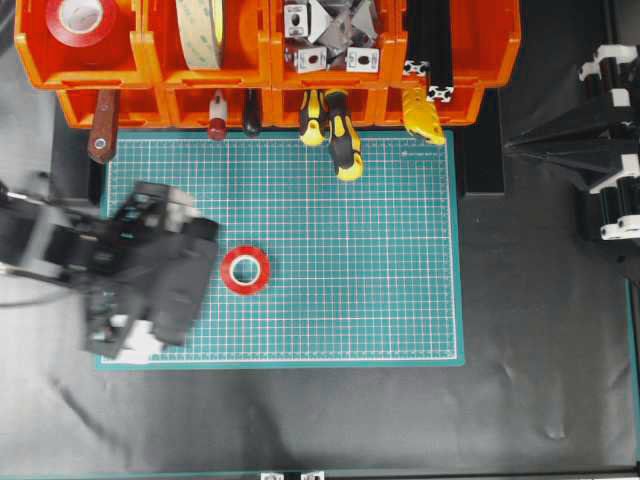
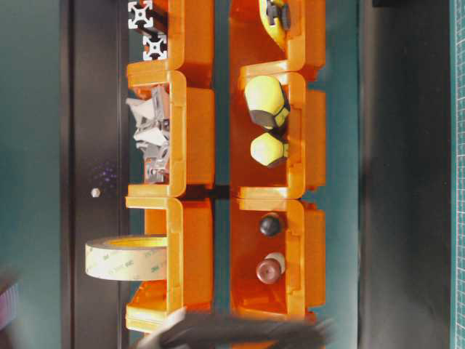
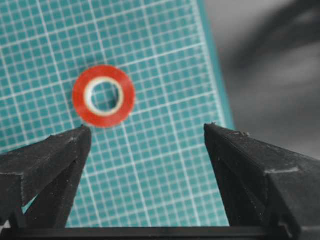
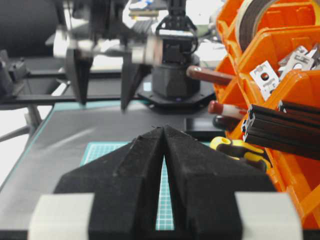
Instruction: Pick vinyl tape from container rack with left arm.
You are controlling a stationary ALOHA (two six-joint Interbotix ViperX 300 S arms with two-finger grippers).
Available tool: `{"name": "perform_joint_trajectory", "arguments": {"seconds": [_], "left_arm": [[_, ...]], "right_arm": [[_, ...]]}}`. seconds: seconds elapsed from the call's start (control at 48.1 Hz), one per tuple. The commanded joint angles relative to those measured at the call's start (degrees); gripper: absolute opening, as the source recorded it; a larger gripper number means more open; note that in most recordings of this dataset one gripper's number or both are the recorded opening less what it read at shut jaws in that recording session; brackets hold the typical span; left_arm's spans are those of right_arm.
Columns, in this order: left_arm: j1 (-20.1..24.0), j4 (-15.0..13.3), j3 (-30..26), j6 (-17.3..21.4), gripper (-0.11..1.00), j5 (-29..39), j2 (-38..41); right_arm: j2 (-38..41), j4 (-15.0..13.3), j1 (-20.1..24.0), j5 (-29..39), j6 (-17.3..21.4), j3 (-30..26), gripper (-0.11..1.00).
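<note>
The vinyl tape (image 1: 245,269) (image 3: 103,96), a small red roll with a white core, lies flat on the green mat (image 1: 370,270). My left gripper (image 1: 185,270) (image 3: 147,126) (image 4: 102,105) hovers just to its left, blurred, with its jaws wide open and nothing between them. In the left wrist view the roll sits beyond the left fingertip (image 3: 80,135), free of both. The orange container rack (image 1: 270,60) (image 2: 189,131) spans the far edge. A second red roll (image 1: 80,20) rests in its top-left bin. My right gripper (image 1: 515,145) (image 4: 163,129) is parked at the right, shut on nothing.
The rack also holds a cream tape roll (image 1: 205,30), metal brackets (image 1: 330,35), black profiles (image 1: 430,50) and yellow-black screwdrivers (image 1: 340,135) whose handles jut over the mat. A wooden handle (image 1: 103,125) sticks out at the left. Black table cloth (image 1: 330,420) surrounds the mat.
</note>
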Motion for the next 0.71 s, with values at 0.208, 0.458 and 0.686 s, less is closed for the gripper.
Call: {"name": "perform_joint_trajectory", "arguments": {"seconds": [0.208, 0.458, 0.686], "left_arm": [[-0.6, 0.1, 8.5, -3.1, 0.87, -6.7, -23.4], [-0.5, 0.0, 15.5, -5.4, 0.87, -13.4, -37.7], [-0.4, 0.1, 20.6, -6.3, 0.85, -17.8, -48.1]], "right_arm": [[0.3, 0.1, -0.1, -0.4, 0.0, -1.7, 0.0], [0.0, 0.1, 0.1, -0.4, 0.0, -1.7, 0.0], [-0.9, 0.1, 0.1, -0.2, -0.1, -1.7, 0.0]]}}
